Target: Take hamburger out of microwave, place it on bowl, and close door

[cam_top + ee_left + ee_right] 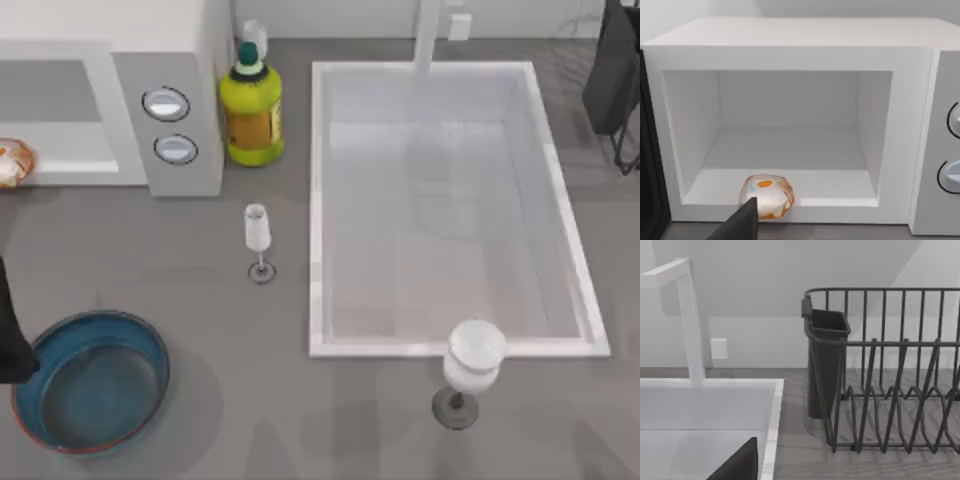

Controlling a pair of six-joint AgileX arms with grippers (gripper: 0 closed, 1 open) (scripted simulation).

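The white microwave stands at the table's back left, and its cavity is open toward me. The hamburger, pale with orange patches, lies on the front lip of the cavity floor, also at the left edge of the top view. The door is swung open; its dark edge shows beside the cavity. My left gripper is well short of the hamburger, by the teal bowl's left edge. The teal bowl sits at the front left with nothing in it. My right gripper hangs to the right of the sink.
A yellow-green bottle stands right of the microwave. A small stemmed glass is between microwave and sink; a larger glass stands at the sink's front edge. A dark dish rack sits at the back right.
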